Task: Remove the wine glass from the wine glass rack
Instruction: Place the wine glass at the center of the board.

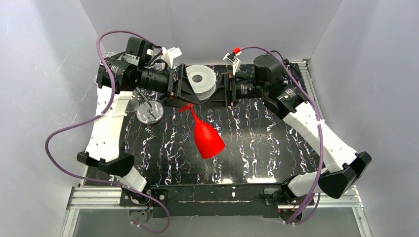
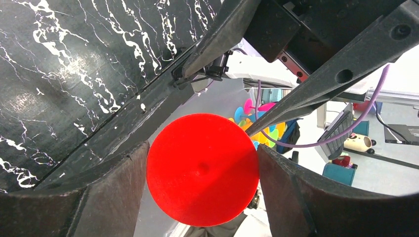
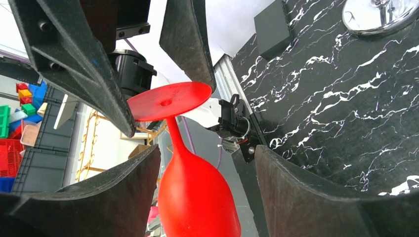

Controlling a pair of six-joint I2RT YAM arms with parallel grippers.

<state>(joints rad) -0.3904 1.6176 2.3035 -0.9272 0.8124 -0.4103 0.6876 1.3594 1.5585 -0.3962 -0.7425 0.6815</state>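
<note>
Showing the handover stage: the opaque red wine glass (image 1: 207,140) is off the thin silver wire wine glass rack (image 1: 149,112) and hangs in the air above the black, white-veined marble-pattern table (image 1: 276,148), centre of the top view. Its foot points to the upper part of the frame and its bowl to the lower part.

The left gripper (image 2: 202,153) is closed on the glass's flat round foot. In the left wrist view the red disc spans the gap and meets both fingers (image 2: 116,190), a hold by the rim that leaves stem and bowl free. The glass tilts because it is gripped only at the foot.

The right gripper (image 3: 205,150) faces the left one from the upper right of the top view. Its jaws stand apart, and in its own wrist view they frame the stem and upper bowl. Gaps show on both sides, so it holds nothing; this placement likely prepares a second grip.

The rack stands at left centre of the top view, well apart from the glass. A white ribbed spool (image 1: 200,79) lies behind both grippers.

Hidden or unclear:
- The rack's wire arms are faint and partly covered by the left arm.
- The right wrist view cuts off the rack's chrome base at upper right and the bowl's rim at the bottom.
- The left wrist view shows only the foot's underside.
</note>
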